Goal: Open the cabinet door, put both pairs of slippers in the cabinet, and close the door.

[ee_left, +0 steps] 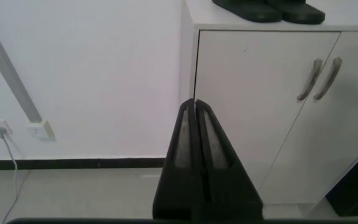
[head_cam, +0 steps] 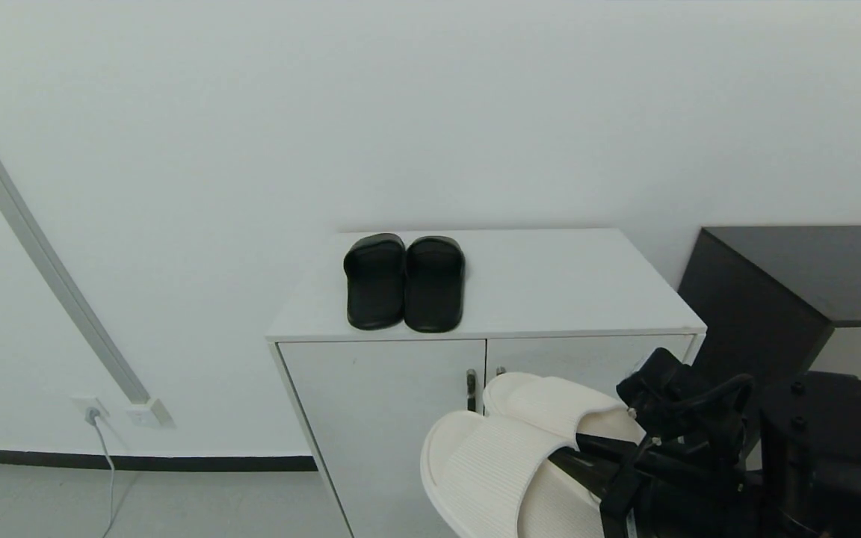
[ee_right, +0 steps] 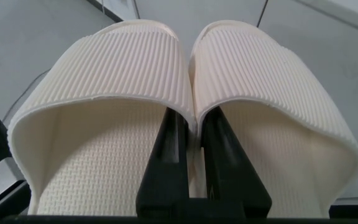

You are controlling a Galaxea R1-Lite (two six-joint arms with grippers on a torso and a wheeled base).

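1. Head view: high, facing down onto cabinet (head_cam: 550, 288) top and doors.
2. Left wrist view: low, facing the same doors and black slippers (ee_left: 260, 9).
3. Right wrist view: close against white slippers (ee_right: 129, 74).

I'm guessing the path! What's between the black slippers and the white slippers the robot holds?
In the head view, just the front edge of the cabinet and its shut doors with their handles.

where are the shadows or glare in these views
head view: soft light, black slippers cast barely any shadow on the cabinet top, no glare; left wrist view: faint shading beside the door handles; right wrist view: white slippers shade their own insoles
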